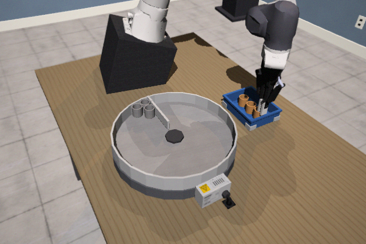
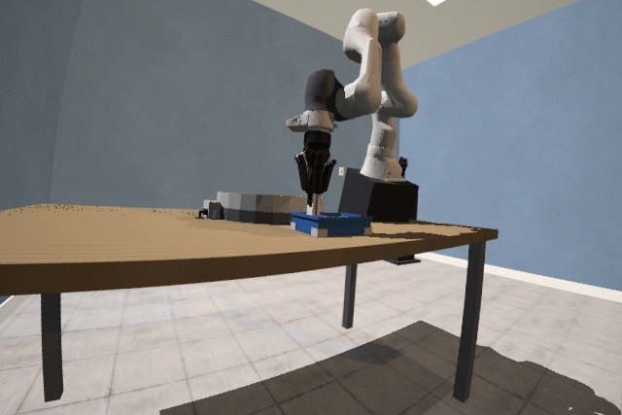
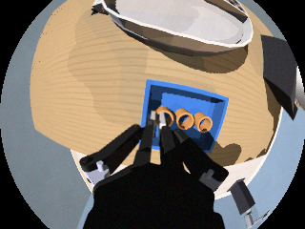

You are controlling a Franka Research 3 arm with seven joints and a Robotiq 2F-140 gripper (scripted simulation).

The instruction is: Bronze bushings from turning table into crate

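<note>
The jaws look closed on the end bronze bushing's [image 1: 255,112] [image 3: 172,116] wall, one pad inside its bore, one outside, so opening should precede a straight lift from the crate [image 1: 236,114] [image 2: 346,225] [image 3: 219,120].

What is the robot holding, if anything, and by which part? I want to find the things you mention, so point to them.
A bronze bushing [image 1: 255,112] [image 3: 171,115], apparently pinched by its wall, one of the jaws inside the ring and the other outside.
</note>
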